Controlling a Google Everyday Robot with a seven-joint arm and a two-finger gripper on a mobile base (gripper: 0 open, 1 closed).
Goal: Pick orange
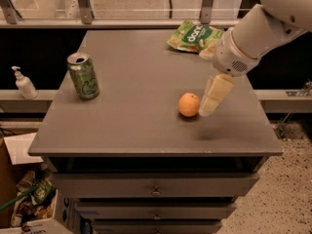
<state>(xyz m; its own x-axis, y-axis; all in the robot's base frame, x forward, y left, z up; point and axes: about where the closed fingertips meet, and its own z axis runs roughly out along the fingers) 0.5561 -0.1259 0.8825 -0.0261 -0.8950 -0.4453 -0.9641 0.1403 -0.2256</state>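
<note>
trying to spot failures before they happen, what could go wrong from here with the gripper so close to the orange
1. The cream-coloured gripper sits low, close beside the small round orange fruit. A sideways nudge could roll it away rather than grip it.
2. The flat grey table top shows no raised lip, so a rolling orange might reach the front edge and drop.

Arm (275,18): white and bulky, is entering from the upper right corner and slanting down toward the left. Wrist (234,57): a rounded white housing with a small grille on its underside, is sitting at the arm's low end. Gripper (207,107): cream-coloured, is hanging just below the wrist, right of centre in the view, and is angling down-left with its tip lowest.
</note>
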